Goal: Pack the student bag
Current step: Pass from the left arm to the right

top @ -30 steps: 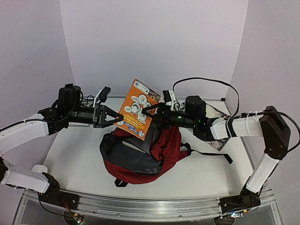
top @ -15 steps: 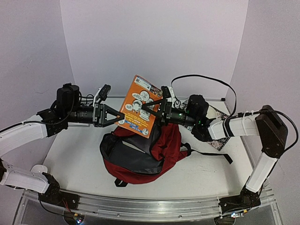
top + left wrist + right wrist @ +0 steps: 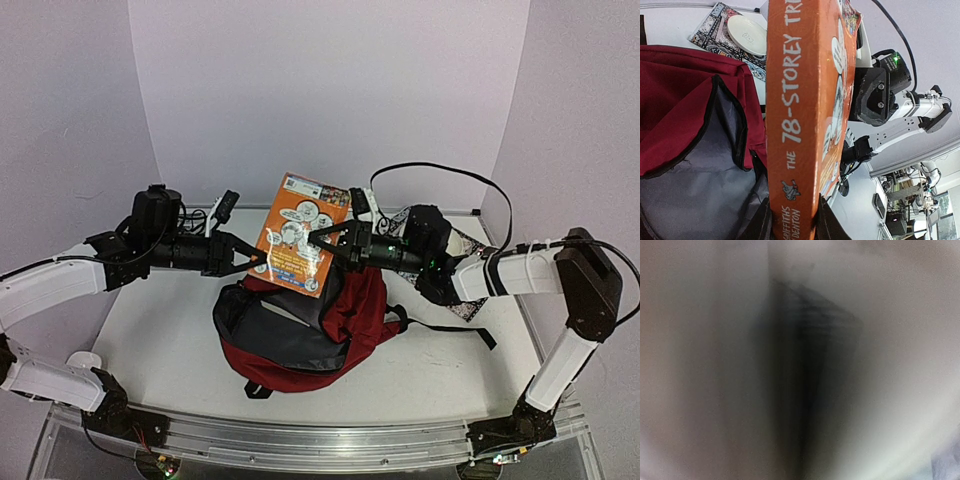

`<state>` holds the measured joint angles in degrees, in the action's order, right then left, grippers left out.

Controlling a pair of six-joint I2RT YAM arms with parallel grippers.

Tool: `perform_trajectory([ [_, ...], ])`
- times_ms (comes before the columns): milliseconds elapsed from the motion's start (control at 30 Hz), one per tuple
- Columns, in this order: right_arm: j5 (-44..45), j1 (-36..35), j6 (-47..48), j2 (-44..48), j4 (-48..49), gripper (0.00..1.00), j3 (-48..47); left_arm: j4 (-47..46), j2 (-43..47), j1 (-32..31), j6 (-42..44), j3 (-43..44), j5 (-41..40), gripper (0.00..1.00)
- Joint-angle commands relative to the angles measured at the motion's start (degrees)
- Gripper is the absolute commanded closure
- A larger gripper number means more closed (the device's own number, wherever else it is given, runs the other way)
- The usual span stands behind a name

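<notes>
Top view: student bag [image 3: 300, 345] open, mid-tabletop [image 3: 150, 330]. Above it, orange 78-Storey book [image 3: 298, 235], gripped at 8 o'clock by left hand [image 3: 255, 262]. Right hand [image 3: 318, 238] at 3 o'clock, grip unclear.
Left wrist: spine pinched between fingers [image 3: 826, 225].
Right wrist: blur only.

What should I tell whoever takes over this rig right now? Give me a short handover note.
Left pincer: shut on the orange book, at its spine.
Right pincer: straddling the book's opposite edge; grip unclear.
Student bag: lying open on the table, grey lining showing, under the book.
Done: book held above the bag.
Left: lower it inside.
</notes>
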<state>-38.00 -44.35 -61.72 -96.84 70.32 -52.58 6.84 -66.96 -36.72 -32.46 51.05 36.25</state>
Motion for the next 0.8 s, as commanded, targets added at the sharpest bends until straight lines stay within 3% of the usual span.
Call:
perform_trajectory([
  [0, -0.01, -0.39, 1.38, 3.40, 4.32, 0.61, -0.81, 1.03, -0.34, 0.07, 2.99, 2.97, -4.16, 1.00],
  [100, 2.87, -0.39, 1.21, 3.53, 3.40, 0.80, -0.36, 1.33, -0.10, 0.07, 2.19, 2.37, -6.02, 0.90],
  [200, 6.35, -0.47, 0.45, 3.33, 3.33, 1.00, 0.30, 0.17, 0.18, 0.06, -0.12, 0.73, -7.24, 0.68],
  [300, 9.99, -1.02, -0.14, 3.09, 4.05, 1.00, 0.89, -4.88, 1.22, 0.05, -4.75, -2.57, -8.39, 0.41],
  [400, 13.28, -2.02, -0.91, 2.54, 5.88, 1.00, 0.67, -12.45, 3.08, 0.04, -10.72, -8.00, -10.05, 0.28],
  [600, 20.71, -3.88, -3.08, 0.09, 11.14, 1.00, 0.27, -19.70, 5.55, -1.50, -19.97, -14.01, -15.22, 0.15],
  [767, 24.56, -5.95, -5.19, -3.76, 16.65, 1.00, -1.97, -33.51, 6.43, -2.97, -28.38, -19.97, -15.96, 0.11],
])
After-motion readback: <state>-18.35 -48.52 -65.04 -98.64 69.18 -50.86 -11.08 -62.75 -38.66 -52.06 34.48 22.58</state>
